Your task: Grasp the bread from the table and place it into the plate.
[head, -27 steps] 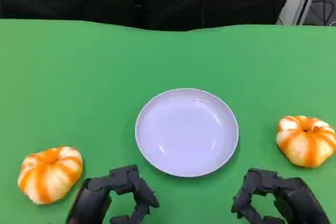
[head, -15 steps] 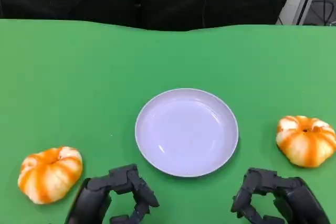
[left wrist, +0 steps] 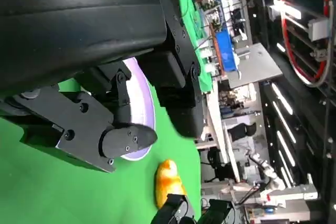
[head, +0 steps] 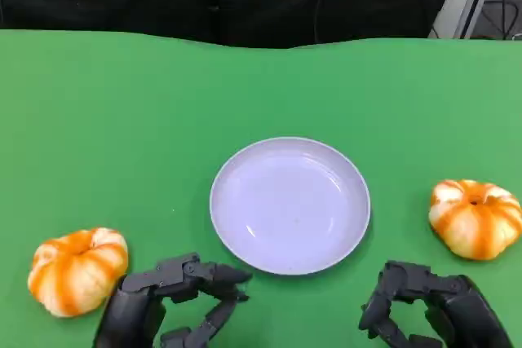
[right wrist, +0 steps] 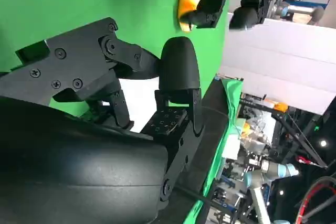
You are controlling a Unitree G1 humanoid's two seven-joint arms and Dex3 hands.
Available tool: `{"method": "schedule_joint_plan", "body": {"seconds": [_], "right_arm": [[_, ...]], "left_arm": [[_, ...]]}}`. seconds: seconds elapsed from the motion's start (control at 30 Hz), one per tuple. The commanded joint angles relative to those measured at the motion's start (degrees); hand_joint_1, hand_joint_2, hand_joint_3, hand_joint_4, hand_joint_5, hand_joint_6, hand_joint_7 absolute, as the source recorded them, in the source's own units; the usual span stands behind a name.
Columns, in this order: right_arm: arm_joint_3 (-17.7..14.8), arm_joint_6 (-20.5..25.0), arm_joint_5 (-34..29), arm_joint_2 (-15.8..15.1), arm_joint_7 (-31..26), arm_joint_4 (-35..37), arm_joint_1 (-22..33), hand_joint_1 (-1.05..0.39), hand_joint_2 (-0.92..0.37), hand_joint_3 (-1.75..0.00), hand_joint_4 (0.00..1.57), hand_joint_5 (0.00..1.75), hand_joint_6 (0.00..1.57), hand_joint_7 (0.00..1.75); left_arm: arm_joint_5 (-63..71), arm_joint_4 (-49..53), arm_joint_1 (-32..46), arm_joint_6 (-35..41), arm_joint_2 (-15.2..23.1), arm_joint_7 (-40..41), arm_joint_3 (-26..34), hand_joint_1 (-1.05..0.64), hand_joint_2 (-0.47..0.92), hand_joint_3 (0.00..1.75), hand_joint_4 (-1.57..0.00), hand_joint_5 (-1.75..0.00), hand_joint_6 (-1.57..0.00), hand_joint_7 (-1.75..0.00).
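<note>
Bread sits on the green table (head: 122,120) in two pieces: a rounded orange-and-white striped bun (head: 77,270) just beside the left hand (head: 167,303), another (head: 475,218) beyond the right hand (head: 428,307). Both hands hold nothing, fingers loosely curled near the table's front edge. Between them lies the pale lavender plate (head: 289,204), bare. No writing can be read.

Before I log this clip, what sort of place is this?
Probably a robotics lab: a green-covered table, a workshop hall with strip lights beyond it, and another robot arm on a bench.
</note>
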Motion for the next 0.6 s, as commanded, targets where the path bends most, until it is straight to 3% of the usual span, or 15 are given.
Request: {"method": "schedule_joint_plan", "body": {"seconds": [0.03, 0.23, 0.6], "right_arm": [[-0.5, -0.3, 0.1, -0.5, -0.5, -0.1, -0.3, -0.23, -0.71, -0.73, 0.8, 1.57, 0.81, 1.28], [-0.3, -0.1, 0.4, -0.4, -0.3, 0.0, -0.4, -0.21, -0.71, -0.73, 0.79, 1.58, 0.8, 1.29], [-0.2, 0.0, 0.9, -0.4, 0.1, 0.3, -0.4, -0.23, -0.72, -0.71, 0.8, 1.57, 0.81, 1.28]], "left_arm": [[-2.9, -1.6, 0.5, 2.1, 0.9, -2.0, 0.0, -0.2, 0.9, 0.17, -0.83, -0.02, -0.76, 0.0], [-5.3, -1.9, -0.3, 1.6, 1.7, -4.6, 0.6, -0.49, 0.92, 0.14, -0.5, 0.0, -0.43, 0.0], [-2.1, -9.0, 1.8, 1.6, 3.5, -3.7, 3.0, -0.71, 0.92, 0.19, -0.42, 0.0, -0.33, 0.0]]}}
